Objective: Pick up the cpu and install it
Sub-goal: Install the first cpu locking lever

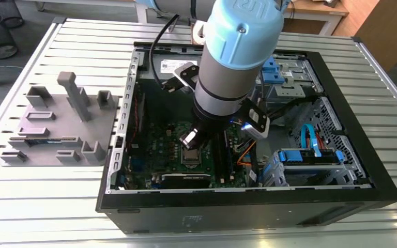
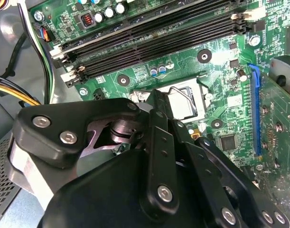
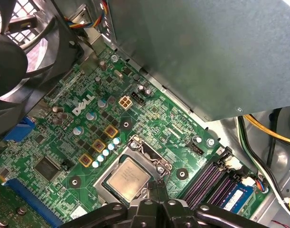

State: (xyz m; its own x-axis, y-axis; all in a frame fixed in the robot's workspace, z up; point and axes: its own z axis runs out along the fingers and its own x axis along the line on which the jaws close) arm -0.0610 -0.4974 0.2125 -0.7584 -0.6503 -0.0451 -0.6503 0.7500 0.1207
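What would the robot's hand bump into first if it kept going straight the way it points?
Probably the cpu seated on the green motherboard, or the metal socket frame around it. The hand points down at that spot, but depth is unclear.

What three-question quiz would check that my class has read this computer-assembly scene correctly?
1. Fill in: in the exterior view, the grey moulded parts tray lies to that view's ____ of the black open computer case.
2. The black pincer is nearest: A the tray; B the small square silver-topped cpu; C a wire bin.
3. True or false: the cpu sits in the socket of the green motherboard.
Key: 1 left; 2 B; 3 true.
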